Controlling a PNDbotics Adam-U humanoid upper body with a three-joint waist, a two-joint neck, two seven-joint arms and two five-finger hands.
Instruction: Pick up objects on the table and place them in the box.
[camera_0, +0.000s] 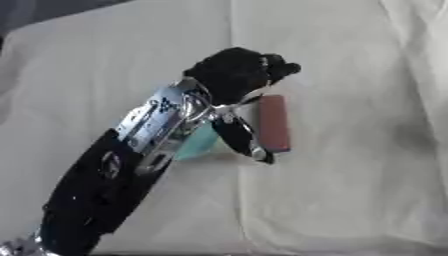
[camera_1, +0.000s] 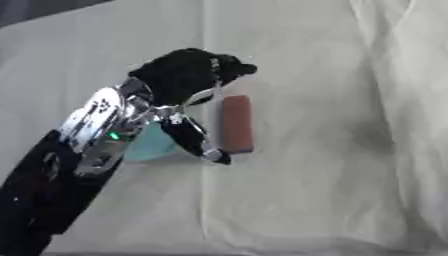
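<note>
A reddish-brown bar (camera_0: 274, 123) lies lengthwise on the white cloth (camera_0: 350, 150) near the middle. My left hand (camera_0: 234, 75) comes in from the lower left and sits just left of it. Its fingers (camera_0: 282, 67) reach out beyond the bar's far end, and the thumb (camera_1: 194, 141) stretches down the bar's left side to its near end. A teal object (camera_1: 147, 145) shows just left of the thumb, mostly hidden under my wrist. No box shows in either view. My right hand is out of sight.
The wrinkled white cloth covers the whole table, with a long fold (camera_0: 238, 210) running down the middle. A dark strip (camera_0: 35, 12) shows at the far left corner.
</note>
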